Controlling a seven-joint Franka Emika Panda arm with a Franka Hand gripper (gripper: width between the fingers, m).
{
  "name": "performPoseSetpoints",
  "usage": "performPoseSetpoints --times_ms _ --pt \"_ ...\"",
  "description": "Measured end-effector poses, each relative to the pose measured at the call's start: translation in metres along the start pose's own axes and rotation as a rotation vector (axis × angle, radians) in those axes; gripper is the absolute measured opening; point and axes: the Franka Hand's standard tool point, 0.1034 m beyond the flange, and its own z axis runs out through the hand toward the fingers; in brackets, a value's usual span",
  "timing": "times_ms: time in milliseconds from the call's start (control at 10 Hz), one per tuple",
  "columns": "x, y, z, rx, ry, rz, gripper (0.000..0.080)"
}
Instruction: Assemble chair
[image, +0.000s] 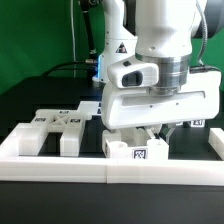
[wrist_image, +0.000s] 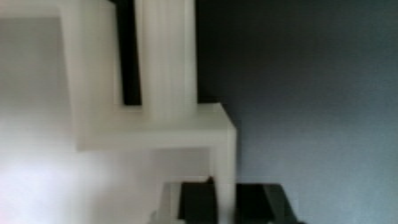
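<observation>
The tool (image: 152, 133) is sitting closed, most likely on the thin side wall of a tagged chair part (image: 135, 151). A nudge is probably beginning — calling for careful alignment.

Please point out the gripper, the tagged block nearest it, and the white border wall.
gripper (image: 156, 133), exterior view, midway between its fingertips.
tagged block (image: 137, 151), exterior view, on its front face.
border wall (image: 55, 166), exterior view, on a bare part.

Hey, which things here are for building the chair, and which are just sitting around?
For the chair: white chair parts at the exterior view's left; tagged chair block; shut gripper.
Just around: low border wall; black table; green backdrop.
</observation>
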Motion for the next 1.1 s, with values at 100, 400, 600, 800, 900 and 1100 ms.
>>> performPoseSetpoints --times_ms 100,400,600,800,900,1100 --pt "0.008 -0.005 -0.001 0.003 0.007 0.033 0.0034" --pt "0.038 -0.033 -0.002 0.004 0.023 0.091 0.0034" --pt "0.053 -0.045 -0.005 0.005 0.02 0.116 0.0034" --pt "0.06 -0.054 -0.007 0.008 -0.006 0.139 0.0034" --pt "0.06 -0.057 -0.006 0.011 -0.017 0.144 0.0034" --pt "0.061 -0.063 -0.005 0.014 -0.025 0.148 0.0034"
